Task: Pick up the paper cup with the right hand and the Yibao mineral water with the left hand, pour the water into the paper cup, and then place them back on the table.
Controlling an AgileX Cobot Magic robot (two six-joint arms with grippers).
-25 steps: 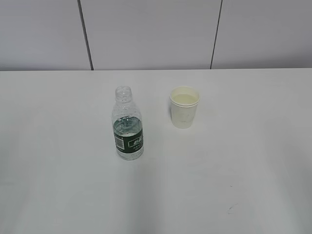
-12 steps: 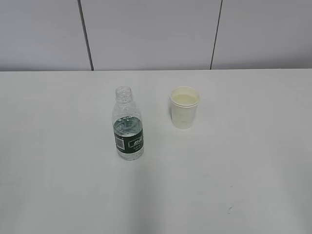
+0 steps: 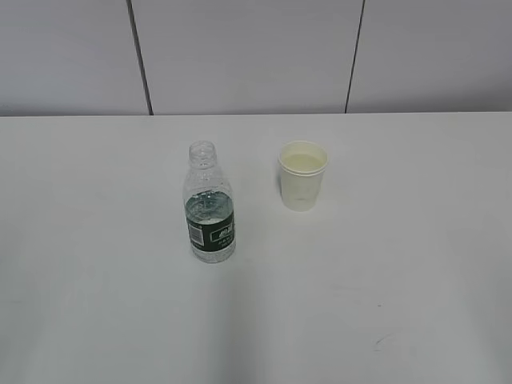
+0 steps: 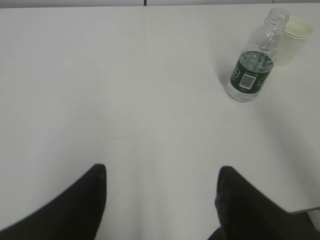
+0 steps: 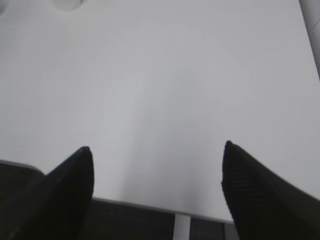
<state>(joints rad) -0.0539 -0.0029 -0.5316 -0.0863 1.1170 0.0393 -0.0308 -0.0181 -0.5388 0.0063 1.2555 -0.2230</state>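
The Yibao mineral water [image 3: 210,206] stands upright on the white table [image 3: 96,240], uncapped, partly filled with water, dark green label. The paper cup [image 3: 303,175] stands upright to its right, apart from it. In the left wrist view the bottle [image 4: 252,65] is far at the upper right with the cup [image 4: 295,40] behind it. My left gripper [image 4: 161,175] is open and empty, far from the bottle. My right gripper [image 5: 157,155] is open and empty above the table's near edge; the cup's base [image 5: 67,4] shows at the top left. Neither gripper shows in the exterior view.
A grey panelled wall [image 3: 248,56] rises behind the table. The table's near edge [image 5: 150,207] runs under the right gripper, with dark floor below it. The table's near edge shows in the left wrist view [image 4: 305,211].
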